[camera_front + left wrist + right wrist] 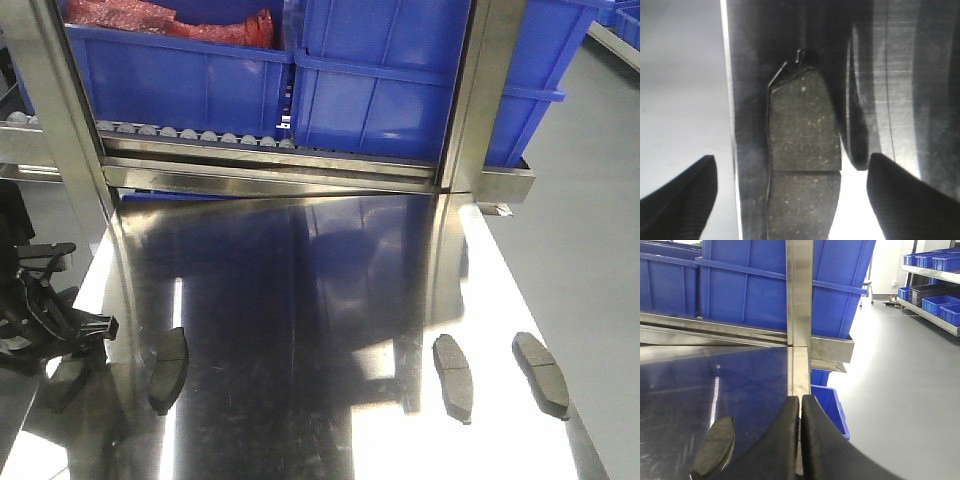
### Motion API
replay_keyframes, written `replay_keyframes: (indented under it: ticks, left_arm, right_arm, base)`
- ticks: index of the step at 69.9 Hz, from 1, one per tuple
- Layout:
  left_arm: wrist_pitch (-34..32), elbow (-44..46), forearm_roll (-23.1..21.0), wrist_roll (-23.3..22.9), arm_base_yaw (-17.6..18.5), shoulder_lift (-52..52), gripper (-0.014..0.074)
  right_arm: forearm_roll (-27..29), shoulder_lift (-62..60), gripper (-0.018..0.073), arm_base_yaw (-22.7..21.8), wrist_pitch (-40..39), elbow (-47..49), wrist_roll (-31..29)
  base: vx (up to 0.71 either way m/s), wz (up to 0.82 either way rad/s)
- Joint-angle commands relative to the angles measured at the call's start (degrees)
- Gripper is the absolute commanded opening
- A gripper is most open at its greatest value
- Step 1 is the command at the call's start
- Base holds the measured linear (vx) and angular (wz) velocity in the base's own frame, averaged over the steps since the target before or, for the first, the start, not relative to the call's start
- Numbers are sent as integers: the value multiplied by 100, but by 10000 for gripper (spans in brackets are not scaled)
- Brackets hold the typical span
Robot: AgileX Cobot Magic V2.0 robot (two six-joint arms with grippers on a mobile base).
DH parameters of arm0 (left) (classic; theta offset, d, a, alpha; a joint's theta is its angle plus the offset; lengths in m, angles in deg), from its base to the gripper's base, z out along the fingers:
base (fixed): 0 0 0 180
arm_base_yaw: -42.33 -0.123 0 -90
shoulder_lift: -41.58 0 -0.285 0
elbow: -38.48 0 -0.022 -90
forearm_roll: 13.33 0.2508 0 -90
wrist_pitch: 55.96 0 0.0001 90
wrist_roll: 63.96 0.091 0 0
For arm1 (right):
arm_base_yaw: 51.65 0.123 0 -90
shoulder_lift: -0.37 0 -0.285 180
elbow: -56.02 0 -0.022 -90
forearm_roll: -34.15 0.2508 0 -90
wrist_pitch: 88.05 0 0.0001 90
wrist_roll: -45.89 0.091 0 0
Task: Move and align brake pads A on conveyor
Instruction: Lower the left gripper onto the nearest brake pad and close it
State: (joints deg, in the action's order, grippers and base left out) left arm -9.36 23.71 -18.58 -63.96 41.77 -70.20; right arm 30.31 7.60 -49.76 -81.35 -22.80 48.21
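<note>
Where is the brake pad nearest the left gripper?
Front view: the pad lies at the steel table's left edge beneath the left gripper, another pad on its right.

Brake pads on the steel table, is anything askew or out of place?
The four brake pads lie scattered at different angles on the steel table. One sits at the left edge beneath the open left gripper; the rightmost nears the right edge.

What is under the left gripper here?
One brake pad, flat on the steel table by its edge, framed by the open left gripper. The pad's near end runs out of frame, and its underside is hidden.
</note>
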Motion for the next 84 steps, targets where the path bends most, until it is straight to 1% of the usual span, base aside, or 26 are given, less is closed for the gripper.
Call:
replay_keyframes:
  ticks: [1,15,32,39,44,70,84]
  left_arm:
    - [-84,164,-34,-62,32,238,519]
    - [-53,164,-34,-62,32,238,387]
    - [-22,164,-34,-55,32,238,192]
    - [-22,164,-34,-31,32,238,139]
    - [-22,164,-34,0,32,238,127]
    - [-65,156,-34,0,32,264,128]
    - [-542,-191,-52,0,32,691,129]
  right_arm:
    - [-40,-58,-4,-22,-421,-36,-33]
    - [-40,-58,-4,-22,-421,-36,-33]
    - [-40,-58,-4,-22,-421,-36,-33]
    - [-40,-58,-4,-22,-421,-36,-33]
    - [-40,-58,-4,-22,-421,-36,-33]
    - [-40,-58,-4,-22,-421,-36,-33]
    - [-40,-58,-4,-22,-421,-36,-33]
  base:
    - [0,0]
    - [0,0]
    - [0,0]
    - [0,0]
    - [0,0]
    - [0,0]
    - [0,0]
